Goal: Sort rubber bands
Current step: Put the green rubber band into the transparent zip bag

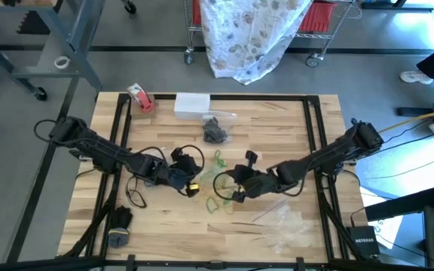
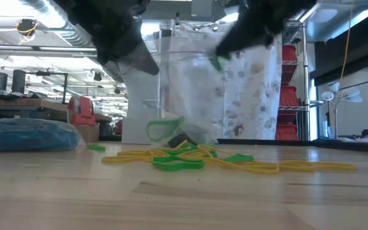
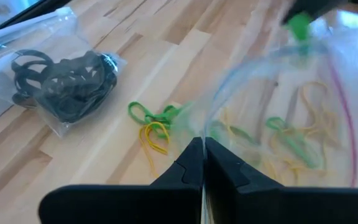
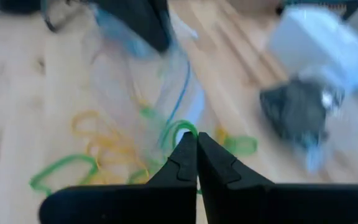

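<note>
One end effector holds a clear bag open above mid-bench: the left end effector pinches its rim, so the right end effector, pinching a green rubber band, can drop it inside.

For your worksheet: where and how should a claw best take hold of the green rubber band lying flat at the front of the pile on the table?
Probably from straight above, pinching one strand of the green rubber band at its free front edge. It lies flat and floppy, and yellow bands tangle behind it.

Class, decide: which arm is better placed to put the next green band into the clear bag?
Right: the right hand pinches a green band at the clear bag's mouth; the left hand holds it.
</note>
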{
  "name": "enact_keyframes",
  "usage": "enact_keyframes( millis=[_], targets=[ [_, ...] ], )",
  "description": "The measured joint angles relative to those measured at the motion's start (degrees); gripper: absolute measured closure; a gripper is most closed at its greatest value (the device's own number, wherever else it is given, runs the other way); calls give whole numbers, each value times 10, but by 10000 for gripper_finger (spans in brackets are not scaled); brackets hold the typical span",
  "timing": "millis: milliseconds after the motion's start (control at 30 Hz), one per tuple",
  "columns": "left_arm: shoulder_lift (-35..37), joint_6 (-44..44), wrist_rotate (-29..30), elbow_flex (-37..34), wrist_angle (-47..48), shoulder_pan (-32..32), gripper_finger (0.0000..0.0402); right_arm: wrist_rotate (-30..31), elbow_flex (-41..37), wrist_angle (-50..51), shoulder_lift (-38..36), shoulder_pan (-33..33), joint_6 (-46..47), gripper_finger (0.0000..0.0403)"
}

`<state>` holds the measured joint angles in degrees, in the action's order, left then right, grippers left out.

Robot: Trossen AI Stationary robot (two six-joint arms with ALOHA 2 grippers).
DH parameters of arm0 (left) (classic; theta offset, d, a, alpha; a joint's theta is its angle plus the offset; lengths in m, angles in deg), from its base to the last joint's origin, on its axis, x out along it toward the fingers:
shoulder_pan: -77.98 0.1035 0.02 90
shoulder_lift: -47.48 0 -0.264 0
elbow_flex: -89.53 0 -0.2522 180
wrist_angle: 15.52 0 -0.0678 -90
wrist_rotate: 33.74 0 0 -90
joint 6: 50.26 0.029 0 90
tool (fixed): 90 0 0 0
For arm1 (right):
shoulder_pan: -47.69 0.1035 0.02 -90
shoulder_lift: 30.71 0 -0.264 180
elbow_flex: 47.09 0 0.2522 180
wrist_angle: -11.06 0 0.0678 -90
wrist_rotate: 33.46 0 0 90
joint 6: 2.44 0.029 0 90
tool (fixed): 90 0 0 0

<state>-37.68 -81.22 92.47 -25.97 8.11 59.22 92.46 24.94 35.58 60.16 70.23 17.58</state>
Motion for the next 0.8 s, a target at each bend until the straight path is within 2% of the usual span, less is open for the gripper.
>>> enact_keyframes(
  millis=[233, 467, 667, 800],
  targets=[
    [0, -42, 0, 0, 0, 8, 402, -6, 71, -8, 0, 0, -92, 403],
    [0, -50, 0, 0, -4, 8, 402, -10, 77, -57, 2, -5, -167, 403],
    [0, -64, 0, 0, -22, 8, 401, -68, 72, -63, 20, -36, -121, 401],
    [0, -71, 0, 0, -36, 10, 401, -86, 72, -54, 31, -55, -83, 387]
  ],
)
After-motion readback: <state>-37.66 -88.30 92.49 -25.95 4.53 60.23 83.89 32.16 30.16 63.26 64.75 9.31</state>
